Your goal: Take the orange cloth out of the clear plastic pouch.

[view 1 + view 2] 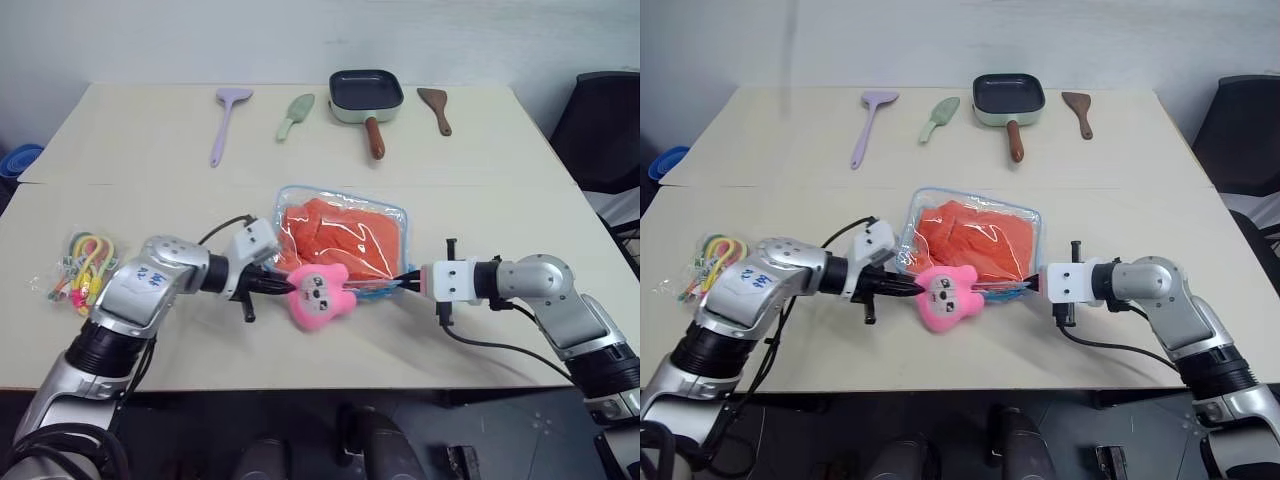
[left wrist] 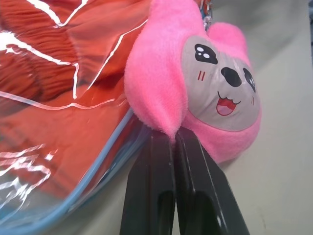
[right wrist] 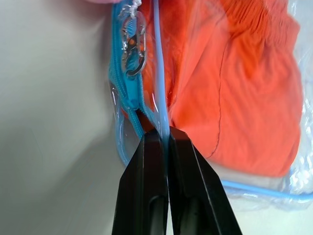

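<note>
Bands packet [image 1: 80, 266], small and clear with colourful loops, lies at the far left edge of the bench [image 1: 140, 215]. Left gripper [image 1: 283, 286] next, reaching in toward the middle, jaws pressed together with no gap; in the left wrist view the tips sit right under the pink plush charm [image 2: 195, 83] and against the pouch's blue-trimmed edge, whether they pinch fabric or trim cannot be told. Charm has a printed face, rests on the bench at the near edge of the clear plastic pouch [image 1: 390, 215], touching it. Pouch lies flat mid-bench between the two grippers, glossy, light-blue trim. Orange cloth [image 1: 340, 238] is inside the pouch, folded and wrinkled, fills most of it. Right gripper [image 1: 407, 281] comes in from the right at the pouch's near right corner, jaws closed tight on the light-blue trim; right wrist view shows the trim strip running into the closed tips, blue zipper [image 3: 126, 83] with its metal pull just beside them. Back row, well apart from the pouch: purple spatula [image 1: 226, 118], green spatula [image 1: 296, 116], square dark pan [image 1: 366, 94] with brown handle, brown spatula [image 1: 436, 106]. Black chair [image 1: 605, 130] past the bench's right end.
</note>
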`<control>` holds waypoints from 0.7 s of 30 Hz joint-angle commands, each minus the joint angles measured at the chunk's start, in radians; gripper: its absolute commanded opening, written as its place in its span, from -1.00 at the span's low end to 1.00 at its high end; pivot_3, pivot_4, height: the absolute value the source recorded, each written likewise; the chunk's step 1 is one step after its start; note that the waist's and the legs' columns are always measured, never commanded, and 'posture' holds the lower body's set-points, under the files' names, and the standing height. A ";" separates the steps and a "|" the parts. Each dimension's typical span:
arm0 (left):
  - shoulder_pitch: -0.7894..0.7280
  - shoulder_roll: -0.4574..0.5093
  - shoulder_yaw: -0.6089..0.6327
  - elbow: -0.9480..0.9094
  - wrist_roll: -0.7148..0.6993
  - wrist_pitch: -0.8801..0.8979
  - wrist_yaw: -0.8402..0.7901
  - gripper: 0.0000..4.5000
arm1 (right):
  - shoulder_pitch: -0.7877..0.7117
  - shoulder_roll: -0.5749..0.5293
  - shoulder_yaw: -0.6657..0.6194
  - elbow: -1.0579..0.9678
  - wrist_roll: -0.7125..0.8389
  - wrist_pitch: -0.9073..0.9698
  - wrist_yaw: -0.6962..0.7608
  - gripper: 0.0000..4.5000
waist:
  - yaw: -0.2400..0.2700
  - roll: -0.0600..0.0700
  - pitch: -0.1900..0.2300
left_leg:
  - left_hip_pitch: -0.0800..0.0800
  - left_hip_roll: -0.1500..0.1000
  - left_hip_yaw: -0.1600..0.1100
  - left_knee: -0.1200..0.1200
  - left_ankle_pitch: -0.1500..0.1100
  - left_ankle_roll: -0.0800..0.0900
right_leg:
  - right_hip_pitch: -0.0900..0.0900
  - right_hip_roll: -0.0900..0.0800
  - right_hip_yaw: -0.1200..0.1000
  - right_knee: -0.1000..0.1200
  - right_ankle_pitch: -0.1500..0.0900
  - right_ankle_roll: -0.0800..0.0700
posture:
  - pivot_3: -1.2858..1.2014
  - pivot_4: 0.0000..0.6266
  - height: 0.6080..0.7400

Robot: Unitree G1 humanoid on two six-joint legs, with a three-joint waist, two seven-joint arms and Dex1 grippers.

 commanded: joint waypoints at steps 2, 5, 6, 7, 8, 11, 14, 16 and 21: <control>0.031 0.082 0.115 0.015 0.004 0.008 0.033 -1.00 | -0.006 -0.044 -0.049 0.019 0.000 -0.033 0.015 -0.99 | 0.000 0.000 0.000 | 0.000 0.000 0.000 0.000 0.000 0.000 | 0.000 0.000 0.000 0.000 0.000 0.000 | 0.03 -0.52 1.00; 0.059 0.123 0.158 0.034 0.007 0.002 0.043 -1.00 | -0.007 -0.049 -0.057 0.027 0.010 -0.047 0.021 -0.99 | 0.000 0.000 0.000 | 0.000 0.000 0.000 0.000 0.000 0.000 | 0.000 0.000 0.000 0.000 0.000 0.000 | 0.03 -0.52 1.00; 0.068 0.135 0.173 0.040 0.006 0.000 0.046 -1.00 | -0.005 -0.051 -0.059 0.030 0.012 -0.053 0.023 -0.99 | 0.000 0.000 0.000 | 0.000 0.000 0.000 0.000 0.000 0.000 | 0.000 0.000 0.000 0.000 0.000 0.000 | 0.03 -0.52 1.00; 0.076 0.149 0.192 0.052 0.005 -0.003 0.050 -1.00 | -0.003 -0.055 -0.062 0.034 0.013 -0.062 0.024 -0.99 | 0.000 0.000 0.000 | 0.000 0.000 0.000 0.000 0.000 0.000 | 0.000 0.000 0.000 0.000 0.000 0.000 | 0.03 -0.52 1.00; 0.082 0.160 0.207 0.060 0.005 -0.004 0.052 -1.00 | -0.001 -0.059 -0.063 0.037 0.013 -0.071 0.026 -0.99 | 0.000 0.000 0.000 | 0.000 0.000 0.000 0.000 0.000 0.000 | 0.000 0.000 0.000 0.000 0.000 0.000 | 0.03 -0.52 1.00; 0.105 0.221 0.261 0.134 0.017 -0.031 0.054 -1.00 | 0.015 -0.081 -0.070 0.046 0.017 -0.113 0.031 -0.99 | -0.001 0.001 0.000 | 0.000 0.000 0.000 0.000 0.000 0.000 | -0.001 0.000 0.000 0.000 0.000 0.000 | 0.03 -0.52 1.00; 0.120 0.291 0.314 0.251 0.023 -0.079 0.043 -1.00 | 0.036 -0.102 -0.088 0.057 0.040 -0.165 0.037 -0.99 | -0.003 0.001 0.000 | 0.001 0.001 0.000 0.000 0.000 0.000 | -0.001 0.000 -0.001 0.000 0.000 -0.001 | 0.03 -0.52 1.00; 0.123 0.332 0.334 0.347 0.024 -0.135 0.013 -1.00 | 0.049 -0.106 -0.104 0.060 0.070 -0.179 0.049 -0.99 | -0.006 0.001 0.000 | 0.001 0.001 0.000 0.000 0.000 0.000 | -0.002 0.000 -0.002 0.000 0.000 -0.001 | 0.03 -0.52 1.00; 0.078 0.318 0.321 0.425 0.009 -0.174 0.010 -1.00 | 0.058 -0.104 -0.107 0.069 0.087 -0.208 0.059 -0.99 | -0.010 0.001 0.001 | 0.001 0.001 0.000 -0.001 0.000 0.000 | -0.002 -0.001 -0.003 0.001 -0.001 -0.001 | 0.03 -0.52 1.00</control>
